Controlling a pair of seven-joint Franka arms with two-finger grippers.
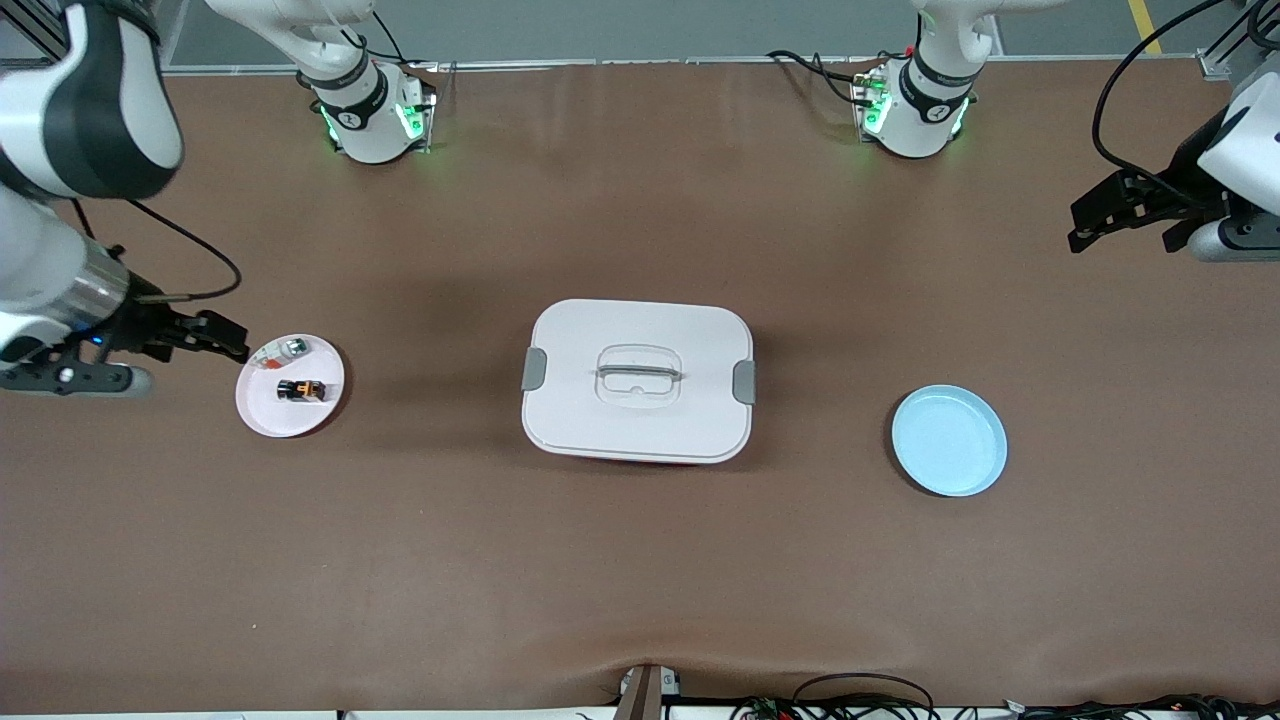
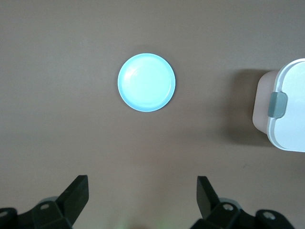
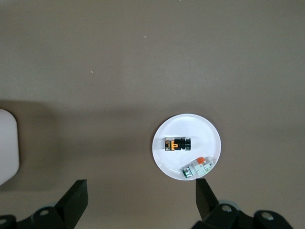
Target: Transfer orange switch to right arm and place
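The right wrist view gives the orange switch [image 3: 177,144] closely: a small black block with an orange middle band, lying on its side on the white plate [image 3: 205,129], with a pale clear-and-green piece [image 3: 197,168] carrying a red-orange bit just beside it on the same plate. In the front view the switch [image 1: 301,389] is only a dark speck on the plate [image 1: 270,412], but that view alone shows both arms and the whole white lidded box [image 1: 637,380] with grey latches in the middle of the table.

The right gripper [image 1: 205,335] hangs well up at the right arm's end of the table, its tips at the plate's edge in the front view; the switch lies just past them on the plate. Its fingers [image 3: 76,198] are spread wide, with nothing between them. The right arm [image 1: 70,130] bends down from high up at that end.

The left gripper [image 1: 1125,212] is up over bare table at the left arm's end, waiting, fingers [image 2: 76,193] also spread and empty. Its wrist view looks down on the light blue plate [image 2: 146,82], which lies well apart from that gripper, with a corner of the box [image 2: 286,107] to one side.
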